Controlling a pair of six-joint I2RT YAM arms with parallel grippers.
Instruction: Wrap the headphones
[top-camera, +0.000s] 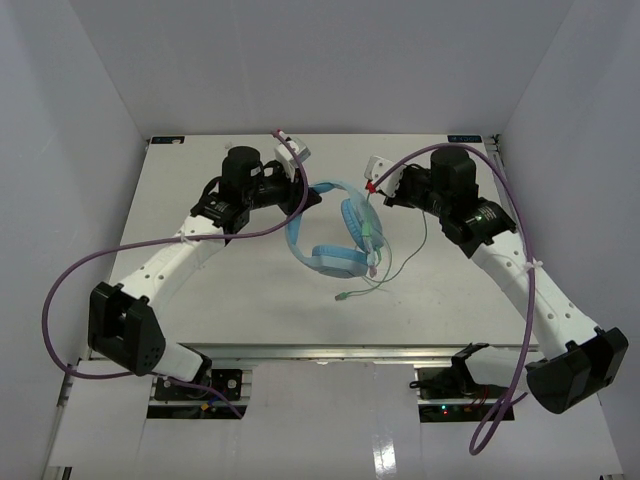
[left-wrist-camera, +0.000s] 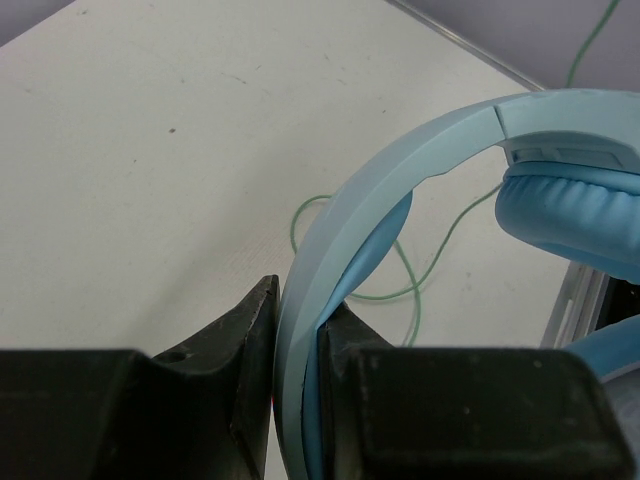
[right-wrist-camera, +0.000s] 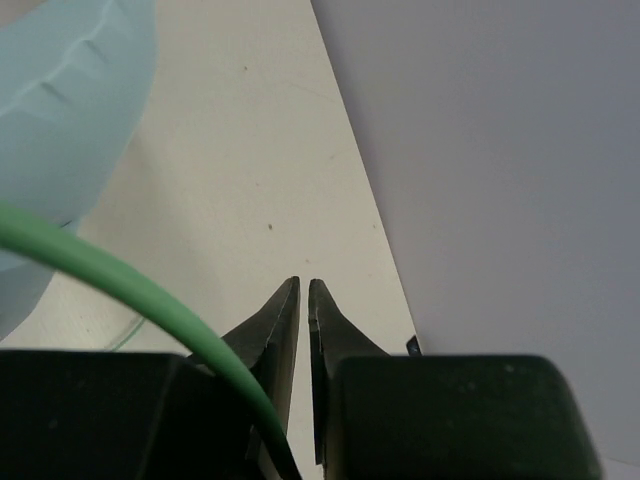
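The light blue headphones are held over the middle of the table. My left gripper is shut on their headband, which runs up between its two fingers; a padded earcup shows at the right. The thin pale-green cable hangs in loops from the headphones, with its plug lying on the table in front. My right gripper is just right of the headband, jaws all but closed. The cable crosses its left finger and drops in at the jaw base. An earcup is at upper left.
The white table is boxed in by white walls on three sides; the back wall is the nearest to my right gripper. Purple arm cables loop out at both sides.
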